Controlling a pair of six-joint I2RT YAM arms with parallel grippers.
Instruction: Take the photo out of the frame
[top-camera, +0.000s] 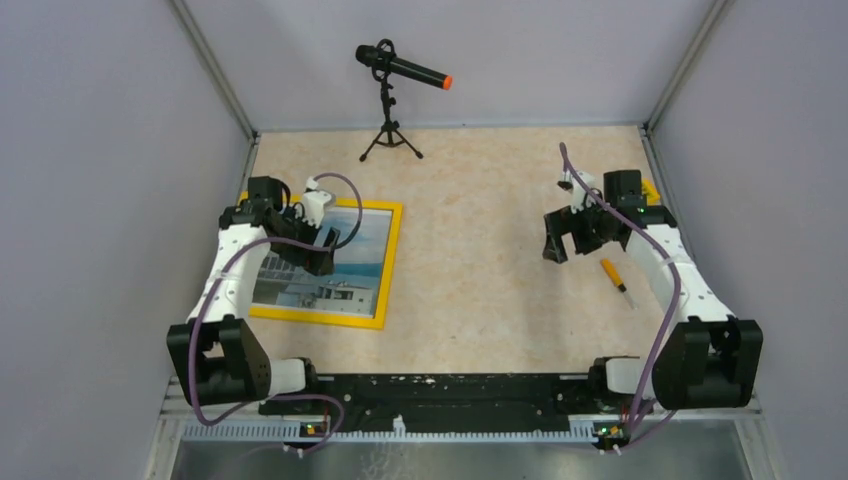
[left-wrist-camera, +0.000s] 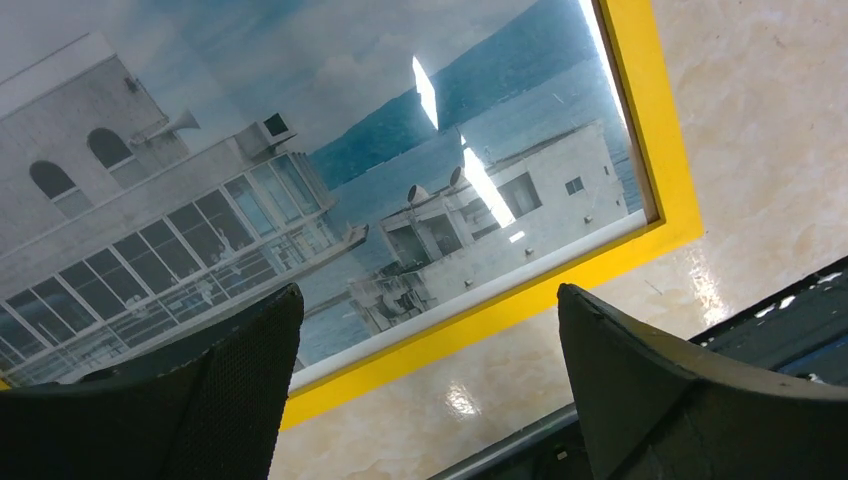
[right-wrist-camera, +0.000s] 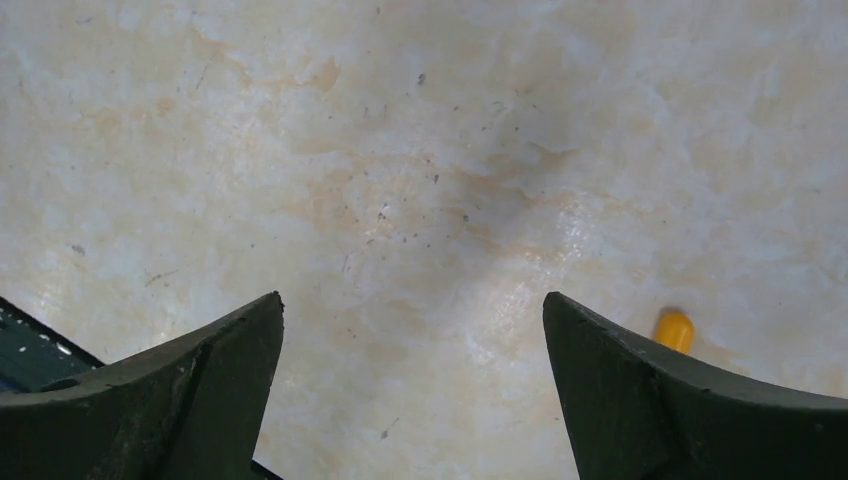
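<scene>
Yellow frame (top-camera: 392, 265) lies flat, left; marbled tabletop (top-camera: 480, 260) stretches beyond its right edge.

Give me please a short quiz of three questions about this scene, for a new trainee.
1. True or false: the frame lies face up with the photo in it.
2. Which one hangs over the frame? A) the left gripper B) the right gripper
3. Fill in: both grippers are ____ (open or shut).

Key: 1 true; 2 A; 3 open.
</scene>
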